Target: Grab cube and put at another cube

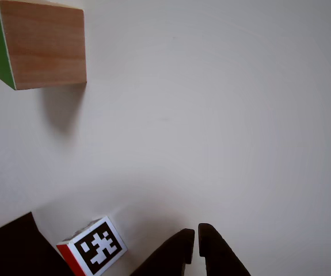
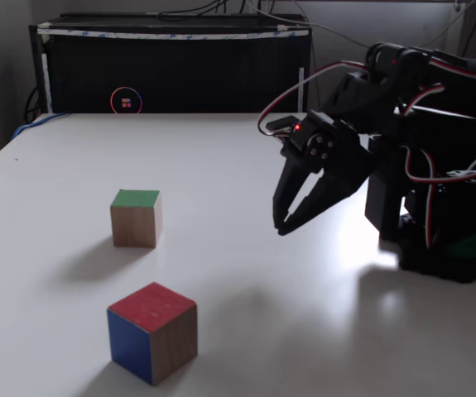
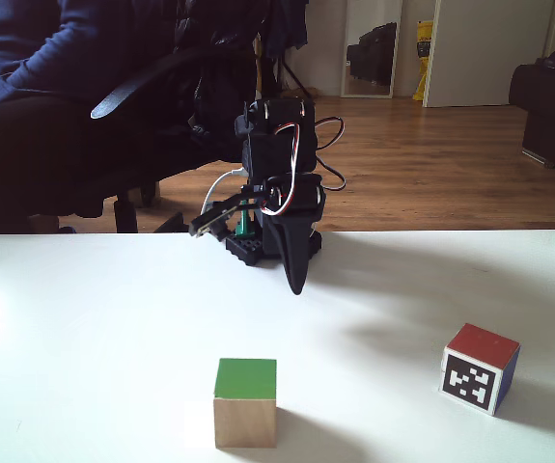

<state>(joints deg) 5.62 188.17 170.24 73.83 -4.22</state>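
Hanging above the white table (image 2: pixel 221 165) with fingers nearly shut and empty, the black gripper (image 2: pixel 281 227) is well apart from the light-brown wooden cube with a green face (image 2: pixel 136 218) and the black-and-white patterned cube with a red side (image 3: pixel 480 367).

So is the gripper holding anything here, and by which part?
Nothing. The gripper hangs shut above the table, apart from the cube and the marker cube.

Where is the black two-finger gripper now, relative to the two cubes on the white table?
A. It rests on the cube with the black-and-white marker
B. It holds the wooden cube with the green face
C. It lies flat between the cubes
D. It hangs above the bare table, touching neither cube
D. In a fixed view the black gripper hangs with its tips over bare table, apart from the wooden cube with the green top and the marker cube with the red top.
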